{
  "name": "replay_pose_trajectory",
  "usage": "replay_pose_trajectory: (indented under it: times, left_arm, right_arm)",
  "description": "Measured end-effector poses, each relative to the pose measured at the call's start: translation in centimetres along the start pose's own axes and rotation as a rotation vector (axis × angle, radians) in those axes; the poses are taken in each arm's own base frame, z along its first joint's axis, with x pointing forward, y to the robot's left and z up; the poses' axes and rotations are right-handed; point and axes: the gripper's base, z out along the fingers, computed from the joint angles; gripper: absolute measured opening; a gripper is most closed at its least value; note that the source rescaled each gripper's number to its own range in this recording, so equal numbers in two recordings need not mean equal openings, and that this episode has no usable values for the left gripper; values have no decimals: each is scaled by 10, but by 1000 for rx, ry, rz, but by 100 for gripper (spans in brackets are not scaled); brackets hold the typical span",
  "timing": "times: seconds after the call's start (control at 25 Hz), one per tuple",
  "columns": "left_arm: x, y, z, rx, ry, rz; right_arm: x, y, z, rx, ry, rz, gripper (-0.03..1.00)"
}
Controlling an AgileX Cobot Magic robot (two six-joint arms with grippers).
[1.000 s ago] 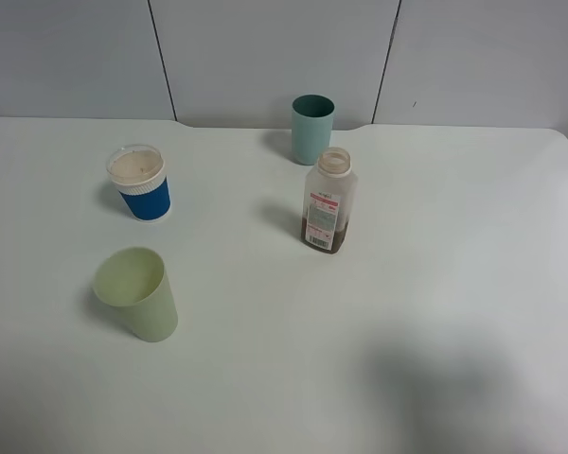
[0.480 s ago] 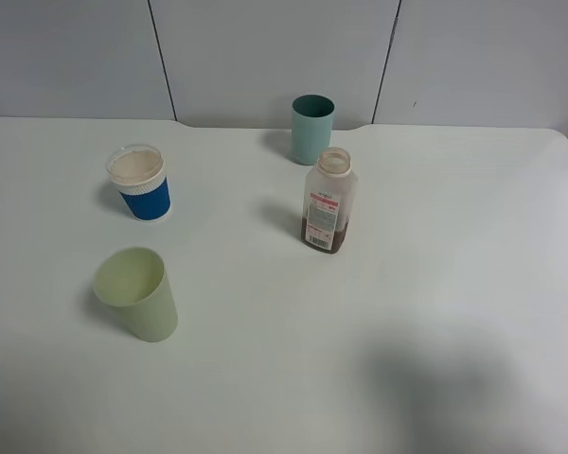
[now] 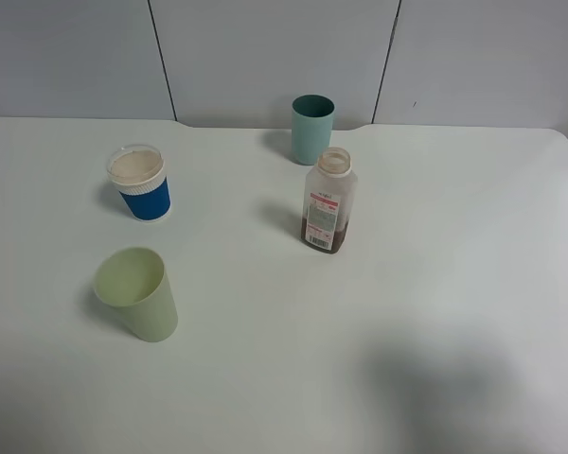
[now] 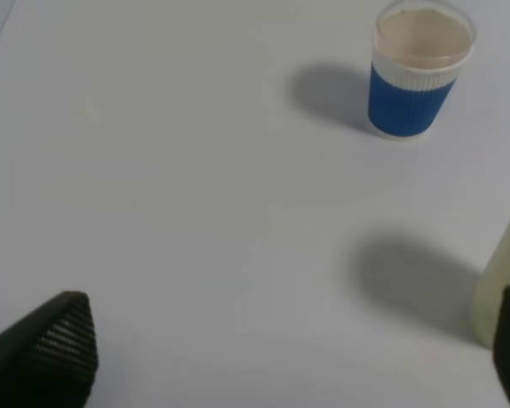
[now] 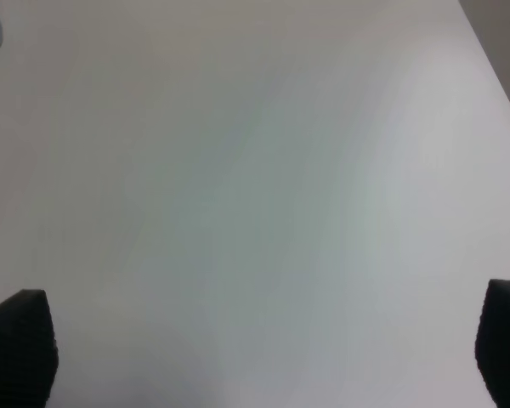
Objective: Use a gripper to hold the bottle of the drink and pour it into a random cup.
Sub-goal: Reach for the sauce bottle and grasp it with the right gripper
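Near the middle of the white counter (image 3: 473, 246), a little toward its far edge, the bottle (image 3: 328, 200) stands upright. Its wide round mouth faces up, and brown drink fills only the lowest part, under the white-and-pink label. Further back, close to the rear edge of the counter, the teal cup (image 3: 312, 128) stands upright, near the bottle but on its own patch of counter.

Over on the left side, well apart from those two, are the other cups. The blue-sleeved cup (image 3: 140, 183) sits upright with its clear lid on. The pale yellow-green cup (image 3: 137, 294) stands nearer the front edge with its mouth open.

From the high view I see neither arm, only a soft shadow (image 3: 435, 378) on the counter at the front right.

The left wrist view shows the left pincer (image 4: 287, 353) hanging over bare counter with its two black fingertips (image 4: 59, 344) spread wide. Nothing is held between them. The blue-sleeved cup is out ahead of it, and the pale yellow-green cup is just beside one fingertip.

The right wrist view shows the right pincer (image 5: 259, 344) just as wide open, with its fingertips (image 5: 17, 340) at opposite edges of the view. It grips nothing and has only plain counter beneath it. The bottle is well away from both pincers.
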Motion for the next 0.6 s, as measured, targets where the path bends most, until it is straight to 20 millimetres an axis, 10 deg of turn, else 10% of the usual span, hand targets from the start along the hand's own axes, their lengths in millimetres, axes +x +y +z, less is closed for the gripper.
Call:
replay_pose_trajectory:
  times: [0.6]
  left_arm:
    - [0,0,0,0,0,0]
  right_arm:
    - [0,0,0,0,0,0,100]
